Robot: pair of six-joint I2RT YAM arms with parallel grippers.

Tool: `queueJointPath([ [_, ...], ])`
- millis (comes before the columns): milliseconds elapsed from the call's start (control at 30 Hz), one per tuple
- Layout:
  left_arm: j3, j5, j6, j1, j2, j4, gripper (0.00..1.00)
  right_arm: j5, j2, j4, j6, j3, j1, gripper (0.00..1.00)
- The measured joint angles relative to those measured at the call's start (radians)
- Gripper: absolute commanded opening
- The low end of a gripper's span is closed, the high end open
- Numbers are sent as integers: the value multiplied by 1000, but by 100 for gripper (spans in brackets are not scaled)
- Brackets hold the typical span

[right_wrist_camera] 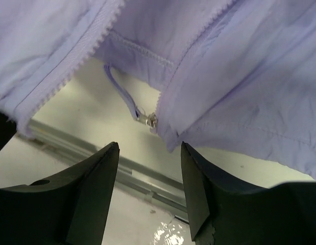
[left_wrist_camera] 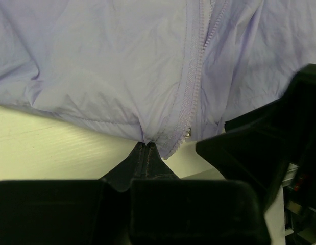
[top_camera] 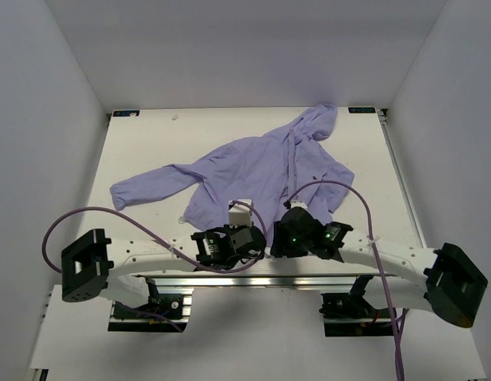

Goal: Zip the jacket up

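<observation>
The left claw (left_wrist_camera: 146,149) is pressed together on the bottom hem of the lavender jacket (top_camera: 253,171), the fabric drawn to a small point where the black fingertips meet. Just right of that pinch, one row of zipper teeth (left_wrist_camera: 199,61) runs up the front of the garment, ending at the hem beside a small metal piece (left_wrist_camera: 188,133). The right claw (right_wrist_camera: 149,153) is spread wide, holding nothing, its two dark fingers (right_wrist_camera: 99,178) set just below the zipper slider (right_wrist_camera: 153,121), not touching it. A thin fabric pull loop (right_wrist_camera: 119,92) curves away from the slider towards the jacket's inner seam. The two front edges lie apart at the hem, with pale counter (top_camera: 150,143) showing between them. Seen from above, the jacket lies spread across the middle of the counter, its hood (top_camera: 320,121) towards the far right corner and one sleeve (top_camera: 150,186) stretched out to the left, its hem at the near edge where both arms meet.
</observation>
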Motion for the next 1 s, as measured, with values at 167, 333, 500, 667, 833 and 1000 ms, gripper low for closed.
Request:
queueJointPath([
  [167, -28, -15, -14, 0, -59, -3, 0, 100, 112, -40, 54, 69, 43, 56],
  [333, -56, -25, -24, 0, -105, -2, 0, 143, 162, -89, 90, 79, 52, 55],
  [500, -61, -28, -30, 0, -108, -2, 0, 172, 209, -125, 111, 100, 66, 55],
  [667, -61, -37, -31, 0, -109, -2, 0, 192, 256, -151, 123, 130, 76, 55],
  [833, -69, -49, -31, 0, -133, -3, 0, 217, 318, -178, 137, 178, 89, 54],
  [1000, -82, -66, -38, 0, -173, -9, 0, 240, 383, -212, 137, 236, 101, 40],
])
